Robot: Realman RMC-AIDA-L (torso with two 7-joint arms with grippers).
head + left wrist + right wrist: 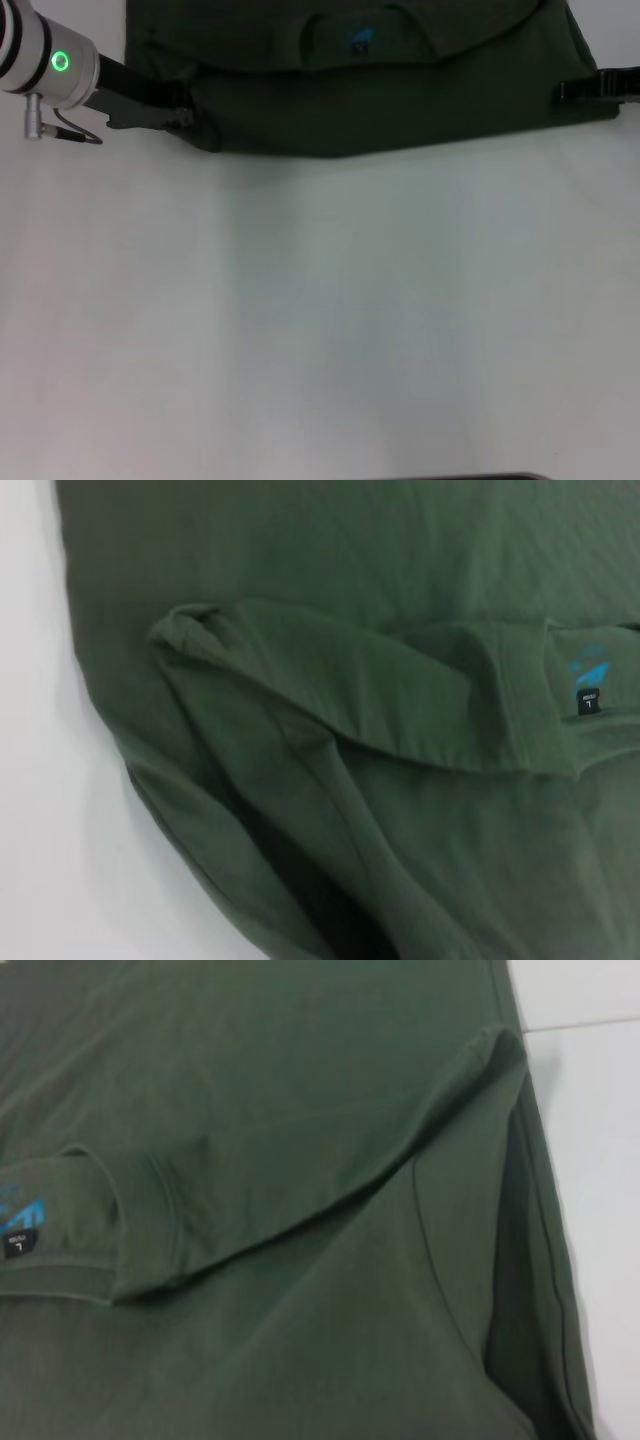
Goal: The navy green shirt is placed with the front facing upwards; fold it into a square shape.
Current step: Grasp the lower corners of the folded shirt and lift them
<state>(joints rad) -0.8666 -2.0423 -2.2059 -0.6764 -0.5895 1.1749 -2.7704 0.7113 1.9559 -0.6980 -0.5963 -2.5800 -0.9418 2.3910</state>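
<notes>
Lying at the far edge of the white tabletop [320, 320]: the shirt [380, 90], dark olive green, bunched into a wide band with its near hem running across the head view. Showing near the middle of the cloth: a small black neck tag [360, 42] with a blue mark, framed by the collar's curve.

Reaching in from the left: the left arm, silver cuff with a lit green ring, its dark left tool [150, 105] sitting at the shirt's left edge, touching the cloth. Fingers there pinching the fabric.

Reaching in from the right: the right tool [595, 88], a black shape meeting the shirt's right edge. Fingers there: cannot tell if pressed together or apart.

Filling the left wrist view: folded green cloth [330, 730], a raised ridge crossing it, the tag [589, 702] to one side, white tabletop [40, 810] along the edge.

Filling the right wrist view: more cloth [300, 1160], a fold running diagonally, the collar and tag [20, 1243] at one side, tabletop [600, 1140] at the other.
</notes>
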